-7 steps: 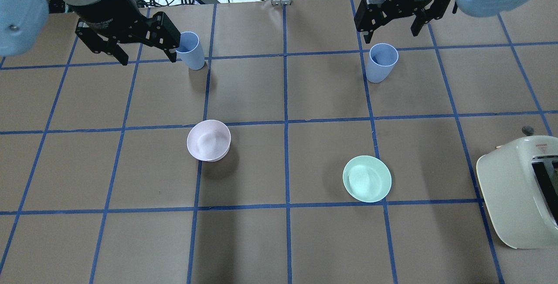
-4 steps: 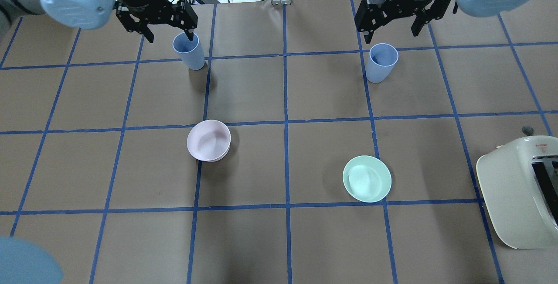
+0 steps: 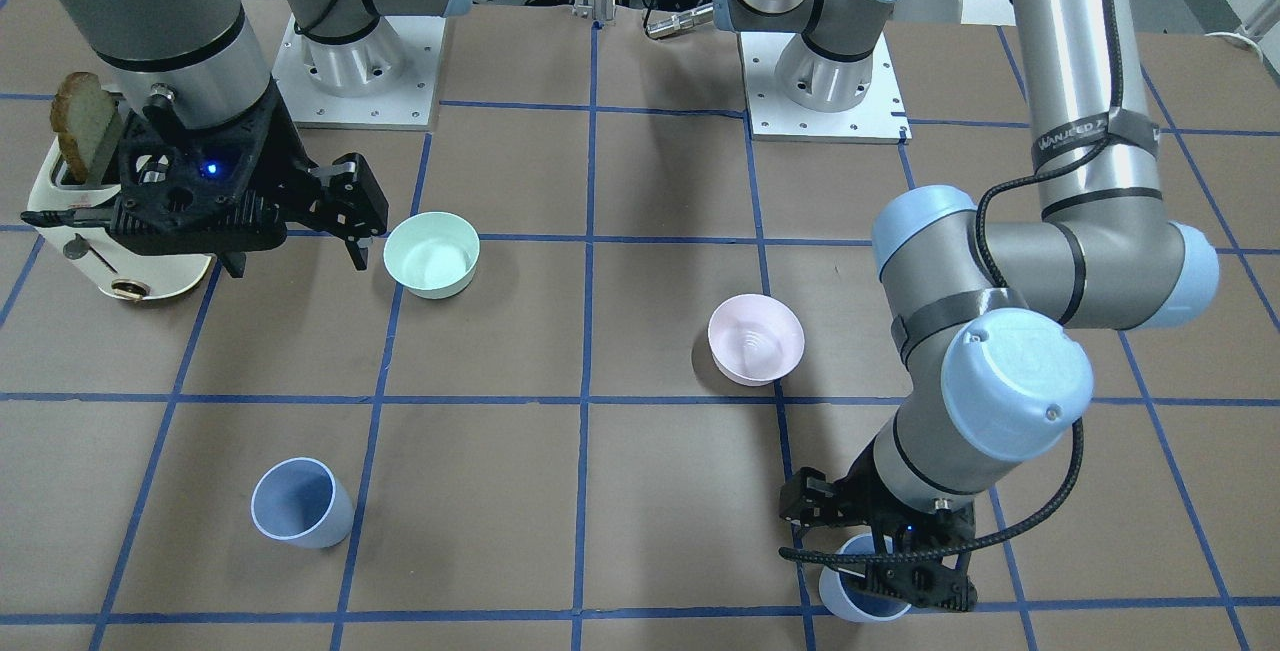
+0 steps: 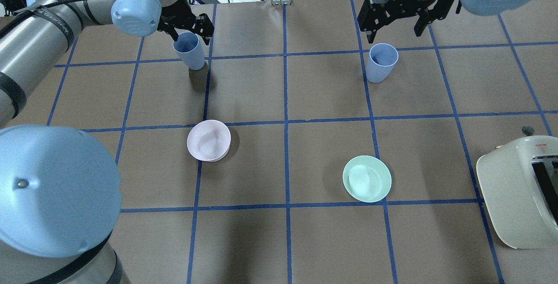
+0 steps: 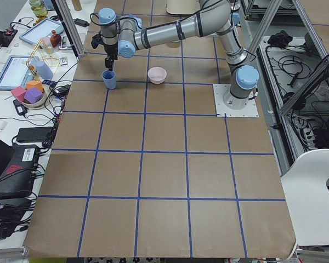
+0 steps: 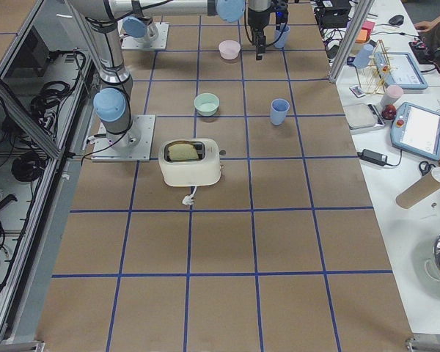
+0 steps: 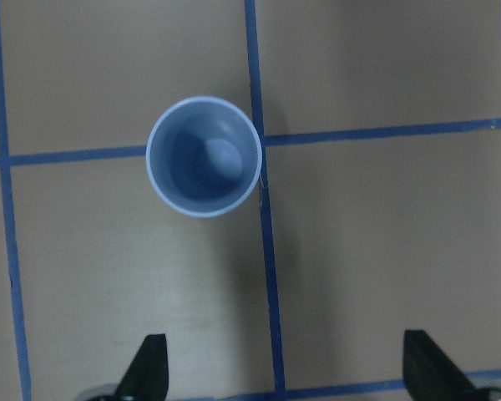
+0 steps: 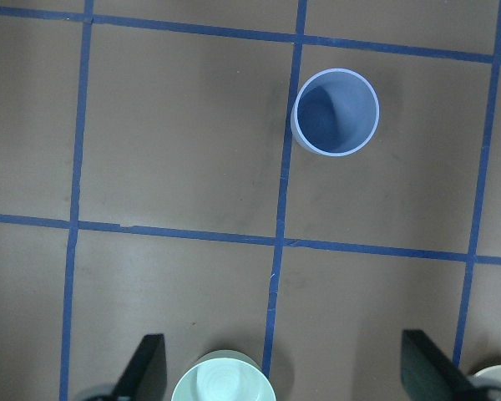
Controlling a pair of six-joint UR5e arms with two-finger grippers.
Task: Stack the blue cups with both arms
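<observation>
Two blue cups stand upright and apart on the table. The left cup [image 4: 188, 50] sits at the far left; it also shows in the front view [image 3: 845, 603] and in the left wrist view [image 7: 203, 156]. My left gripper [image 4: 187, 29] is open and empty, just above this cup's rim and a little beyond it; its fingertips [image 7: 150, 363] show at the bottom of the wrist view. The right cup [image 4: 382, 62] stands at the far right, seen in the right wrist view [image 8: 336, 113]. My right gripper [image 4: 396, 20] is open and empty, high above and beyond that cup.
A pale pink bowl [image 4: 209, 140] stands left of centre. A mint-green bowl [image 4: 367, 178] stands right of centre. A cream toaster [image 4: 521, 190] with a slice of bread [image 3: 85, 126] sits at the right edge. Cluttered benches lie beyond the table's far edge.
My left arm has swung in from the left, and its gripper now hangs over the left cup instead of beside it. The right gripper and both cups have stayed put.
</observation>
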